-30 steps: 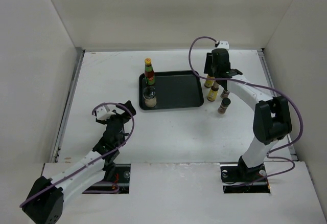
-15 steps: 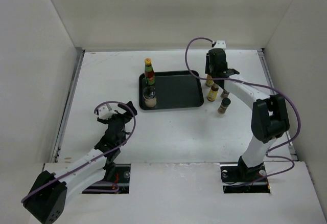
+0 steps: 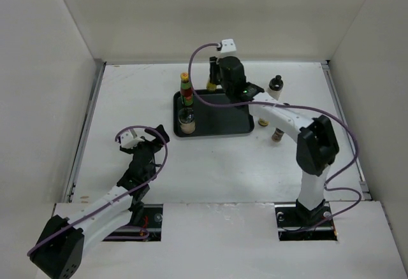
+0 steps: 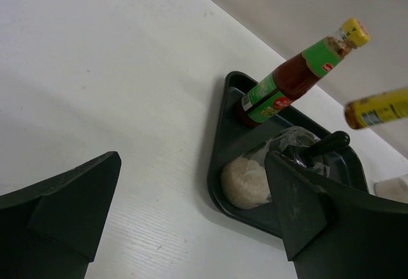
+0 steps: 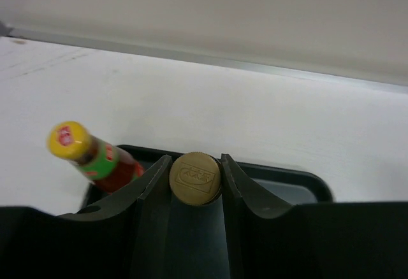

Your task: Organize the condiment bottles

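Right pincer (image 5: 194, 162) clamped on amber bottle (image 3: 211, 80) over tray (image 5: 305, 181).
Its gold cap (image 5: 195, 178) bears a stamped mark, unreadable; left pincer (image 4: 191, 159) apart.

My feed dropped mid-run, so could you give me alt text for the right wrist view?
The right pincer is shut on a gold-capped bottle above the black tray. A red bottle with a yellow cap stands in the tray at picture left.

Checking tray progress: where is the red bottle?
Top view: the red bottle stands in the tray's far-left corner, with a white jar just in front of it.
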{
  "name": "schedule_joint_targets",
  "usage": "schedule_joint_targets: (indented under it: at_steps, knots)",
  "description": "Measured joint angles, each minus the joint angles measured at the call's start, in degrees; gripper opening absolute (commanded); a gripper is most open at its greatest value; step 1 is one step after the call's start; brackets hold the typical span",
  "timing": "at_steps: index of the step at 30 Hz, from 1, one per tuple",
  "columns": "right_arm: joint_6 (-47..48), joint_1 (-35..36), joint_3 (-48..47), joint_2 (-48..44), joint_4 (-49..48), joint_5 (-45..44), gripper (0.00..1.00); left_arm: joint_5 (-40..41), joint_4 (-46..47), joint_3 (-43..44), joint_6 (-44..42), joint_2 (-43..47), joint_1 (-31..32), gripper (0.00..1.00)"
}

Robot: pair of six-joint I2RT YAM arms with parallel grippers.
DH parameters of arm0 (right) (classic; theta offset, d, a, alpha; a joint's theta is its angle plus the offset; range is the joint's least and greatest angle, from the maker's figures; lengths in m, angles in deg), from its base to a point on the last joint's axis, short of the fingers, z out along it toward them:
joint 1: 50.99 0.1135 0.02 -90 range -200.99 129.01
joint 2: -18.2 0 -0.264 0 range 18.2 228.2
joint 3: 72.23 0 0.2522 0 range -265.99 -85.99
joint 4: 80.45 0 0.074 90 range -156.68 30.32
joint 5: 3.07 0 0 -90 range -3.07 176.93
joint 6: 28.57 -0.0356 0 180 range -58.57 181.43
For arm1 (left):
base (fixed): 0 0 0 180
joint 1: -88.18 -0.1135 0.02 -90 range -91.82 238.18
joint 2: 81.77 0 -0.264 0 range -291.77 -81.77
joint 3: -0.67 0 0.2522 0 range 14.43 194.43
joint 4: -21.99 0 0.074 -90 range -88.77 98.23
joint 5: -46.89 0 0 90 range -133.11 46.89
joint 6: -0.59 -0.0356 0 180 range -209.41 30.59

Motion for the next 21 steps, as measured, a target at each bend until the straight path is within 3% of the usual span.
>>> schedule_joint_targets:
  at_steps: [4,9,21]
  knots:
    - [0.0,3.0,-5.9,8.0,-0.9,1.0,0.28,-0.2,0.1,-0.3,0.0,1.2,-0.3,1.00]
    - [-0.1,3.7,-6.8,12.9,-0.3,1.7,0.28,-1.0,0.0,-0.3,0.0,1.2,-0.5,1.00]
    - [-0.1,3.8,-6.8,14.5,-0.9,1.6,0.32,-1.9,0.0,-0.3,0.1,0.4,-0.9,1.00]
